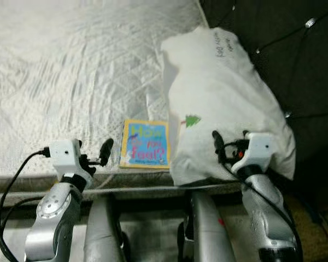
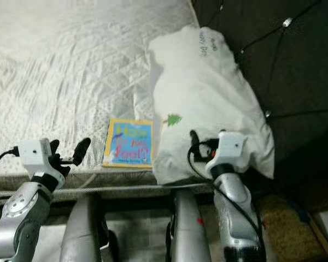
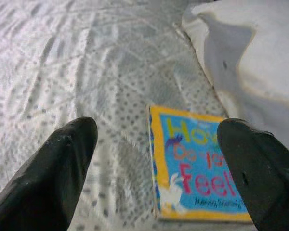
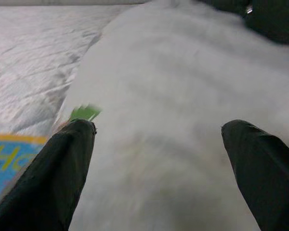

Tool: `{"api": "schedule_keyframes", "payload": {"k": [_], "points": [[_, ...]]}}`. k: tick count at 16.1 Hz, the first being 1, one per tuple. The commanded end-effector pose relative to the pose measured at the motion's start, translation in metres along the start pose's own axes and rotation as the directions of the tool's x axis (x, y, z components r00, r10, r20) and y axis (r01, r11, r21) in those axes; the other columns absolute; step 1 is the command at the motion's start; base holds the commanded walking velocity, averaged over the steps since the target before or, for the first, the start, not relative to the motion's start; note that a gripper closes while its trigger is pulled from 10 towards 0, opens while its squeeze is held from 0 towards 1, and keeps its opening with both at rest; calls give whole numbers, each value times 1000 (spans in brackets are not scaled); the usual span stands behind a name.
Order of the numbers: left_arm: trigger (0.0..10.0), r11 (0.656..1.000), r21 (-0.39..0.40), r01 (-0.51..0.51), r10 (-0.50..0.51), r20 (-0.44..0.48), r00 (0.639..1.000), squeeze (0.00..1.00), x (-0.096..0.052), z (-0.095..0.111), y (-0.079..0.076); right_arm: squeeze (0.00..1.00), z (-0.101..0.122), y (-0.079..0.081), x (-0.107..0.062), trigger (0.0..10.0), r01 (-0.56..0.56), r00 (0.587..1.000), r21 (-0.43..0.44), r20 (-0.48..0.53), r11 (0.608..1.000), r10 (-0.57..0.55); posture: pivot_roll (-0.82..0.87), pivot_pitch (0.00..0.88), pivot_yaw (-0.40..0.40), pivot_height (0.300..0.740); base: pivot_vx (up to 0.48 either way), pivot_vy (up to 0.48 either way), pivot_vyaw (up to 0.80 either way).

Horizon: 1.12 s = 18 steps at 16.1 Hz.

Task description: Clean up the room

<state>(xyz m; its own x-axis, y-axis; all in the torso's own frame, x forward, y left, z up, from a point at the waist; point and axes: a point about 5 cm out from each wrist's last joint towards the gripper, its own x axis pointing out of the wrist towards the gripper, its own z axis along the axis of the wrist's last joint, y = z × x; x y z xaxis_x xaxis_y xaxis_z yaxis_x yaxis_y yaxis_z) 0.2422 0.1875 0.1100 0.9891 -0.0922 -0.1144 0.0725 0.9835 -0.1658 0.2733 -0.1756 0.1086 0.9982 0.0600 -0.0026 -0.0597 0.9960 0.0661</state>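
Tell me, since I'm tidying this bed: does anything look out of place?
A children's book lies loose on the bare mattress near its front edge, beside a white pillow that sits askew along the side. Nothing looks spilled or damaged.

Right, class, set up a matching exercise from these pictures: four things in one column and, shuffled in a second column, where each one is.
Things
1. book
2. pillow
3. left gripper
4. right gripper

Places
A. open, over the pillow's near end
B. flat on the mattress, near its front edge
C. on the mattress, right of the book
D. open, just left of the book

Pairs: 1-B, 2-C, 3-D, 4-A
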Motion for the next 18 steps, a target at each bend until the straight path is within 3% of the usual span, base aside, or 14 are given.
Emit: {"api": "schedule_keyframes", "payload": {"k": [1, 4, 7, 13, 18], "points": [[10000, 1000, 12, 2, -2, -2, 1000, 0, 1, 0, 1, 0, 3, -3, 2, 10000, 17, 1000, 0, 14, 1000, -17, 10, 90, -18, 660, 0, 0, 0], [10000, 1000, 28, 11, -12, 26, 1000, 0, 18, 7, 4, 0, 5, -8, 7, 10000, 36, 999, -8, 34, 999, -35, -2, 38, -1, 700, 0, 0, 0], [10000, 999, 39, 27, -28, 31, 999, 0, 24, 9, 5, 0, 8, -13, 11, 10000, 78, 995, 7, 63, 997, -78, -11, 3, 16, 740, 0, 0, 0], [10000, 996, 54, 70, -72, 42, 997, 0, 38, 5, -7, 0, -3, -15, -1, 10000, 116, 992, 18, 47, 993, -117, -35, 0, 24, 740, 0, 0, 0], [10000, 994, 61, 95, -98, 41, 994, 0, 35, 5, -8, 0, -10, -7, -4, 10000, 124, 992, 34, 3, 992, -125, -21, 36, 11, 740, 0, 0, 0]]}}
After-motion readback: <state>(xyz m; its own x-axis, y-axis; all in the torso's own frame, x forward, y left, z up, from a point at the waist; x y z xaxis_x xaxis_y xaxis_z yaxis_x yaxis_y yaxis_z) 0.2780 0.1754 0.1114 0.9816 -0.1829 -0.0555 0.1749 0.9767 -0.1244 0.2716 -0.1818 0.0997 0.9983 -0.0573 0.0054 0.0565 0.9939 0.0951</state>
